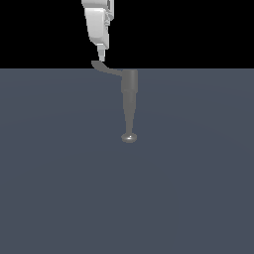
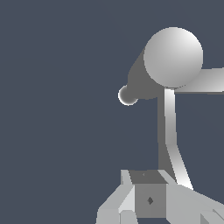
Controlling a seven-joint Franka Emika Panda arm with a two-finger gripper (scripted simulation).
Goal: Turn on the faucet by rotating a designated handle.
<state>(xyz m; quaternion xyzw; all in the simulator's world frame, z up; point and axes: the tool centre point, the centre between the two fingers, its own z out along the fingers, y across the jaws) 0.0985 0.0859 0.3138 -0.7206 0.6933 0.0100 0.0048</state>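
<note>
Grey faucet (image 1: pixel 129 94) spout toward camera, handle (image 1: pixel 105 68) toward exterior view's left, end effector (image 1: pixel 100 57) grip unclear

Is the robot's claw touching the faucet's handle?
Cannot tell. In the exterior view the gripper meets the handle tip, but overlap could hide a gap.

White blocky tool (image 1: pixel 101 53), pale grey faceted fingers (image 2: pixel 131 199)

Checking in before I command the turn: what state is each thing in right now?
faucet: standing upright, body tapering down to a rounded knob; no water visible.
handle: sticks out from the body toward the exterior view's left, paddle tip right under the gripper.
gripper: tips at the handle's paddle tip; open or shut cannot be told.
</note>
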